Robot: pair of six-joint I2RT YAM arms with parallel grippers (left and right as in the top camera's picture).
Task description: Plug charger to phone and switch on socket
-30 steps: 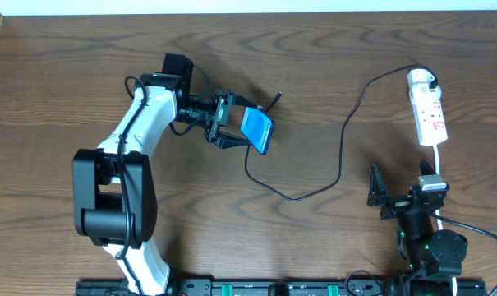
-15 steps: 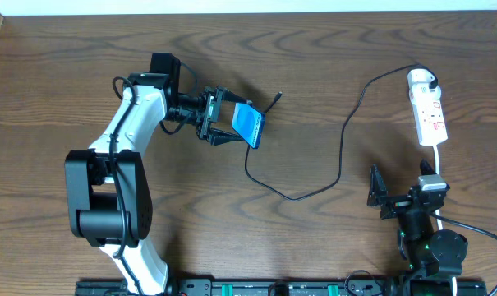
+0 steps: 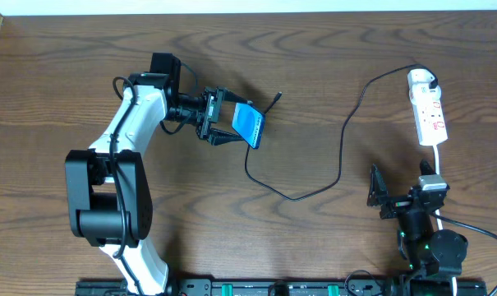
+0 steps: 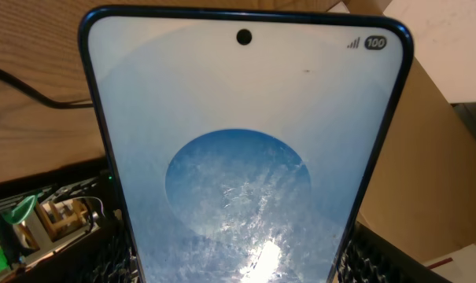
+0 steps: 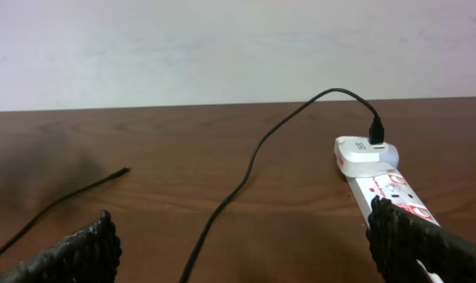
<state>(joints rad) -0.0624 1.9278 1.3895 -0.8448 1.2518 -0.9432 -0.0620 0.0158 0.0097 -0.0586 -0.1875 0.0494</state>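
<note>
My left gripper (image 3: pixel 225 122) is shut on the phone (image 3: pixel 250 125) and holds it tilted above the table at left centre. Its pale screen fills the left wrist view (image 4: pixel 245 149). The charger cable (image 3: pixel 342 140) runs from its loose plug tip (image 3: pixel 278 96), just right of the phone, across the table to the white adapter (image 3: pixel 421 80) in the socket (image 3: pixel 430 113) at the far right. My right gripper (image 3: pixel 396 196) is open and empty near the front edge, below the socket. In the right wrist view the cable (image 5: pixel 253 161) and socket (image 5: pixel 379 177) lie ahead.
The socket's white cord (image 3: pixel 439 160) runs down past my right gripper. A cardboard box (image 4: pixel 426 157) shows behind the phone in the left wrist view. A black rail (image 3: pixel 273 288) lines the table's front edge.
My left arm drew the phone a little to the left and up between one second and half a second ago; since then nothing has moved. The right arm has stayed still.
</note>
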